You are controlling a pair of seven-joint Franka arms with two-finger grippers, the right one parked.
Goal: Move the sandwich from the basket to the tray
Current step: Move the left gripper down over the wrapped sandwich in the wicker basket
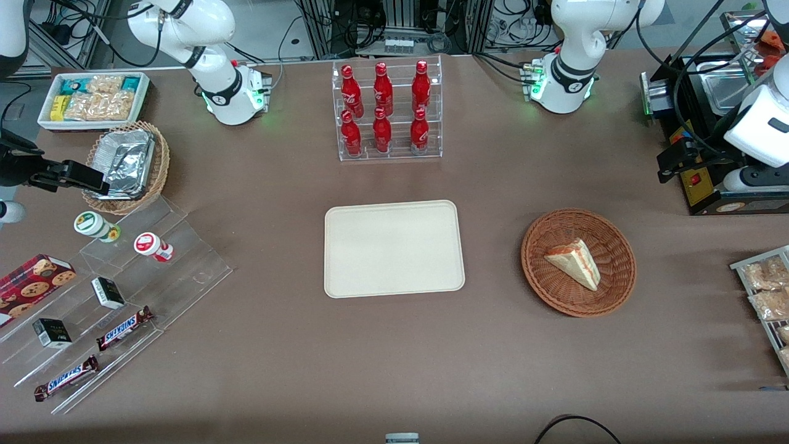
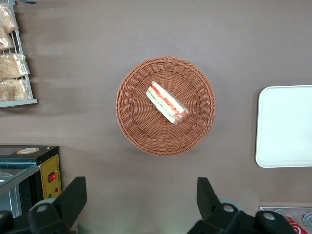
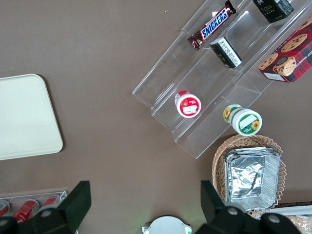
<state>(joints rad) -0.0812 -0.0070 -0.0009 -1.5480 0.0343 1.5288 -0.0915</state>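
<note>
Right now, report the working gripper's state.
Left arm's gripper: open, holding nothing, poised high above the basket with the sandwich in it.

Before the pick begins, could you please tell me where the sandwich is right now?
The sandwich lies inside the basket, beside the tray, toward the working arm's end of the table. The gripper hovers open above the table, near the basket.

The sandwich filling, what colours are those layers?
Red-orange and green stripes between pale bread on the sandwich, clearest in the left wrist view, under the open tool.

Brown table [image 1: 394, 357]: tray [image 1: 394, 248], basket [image 1: 542, 271], apparently apart.
</note>
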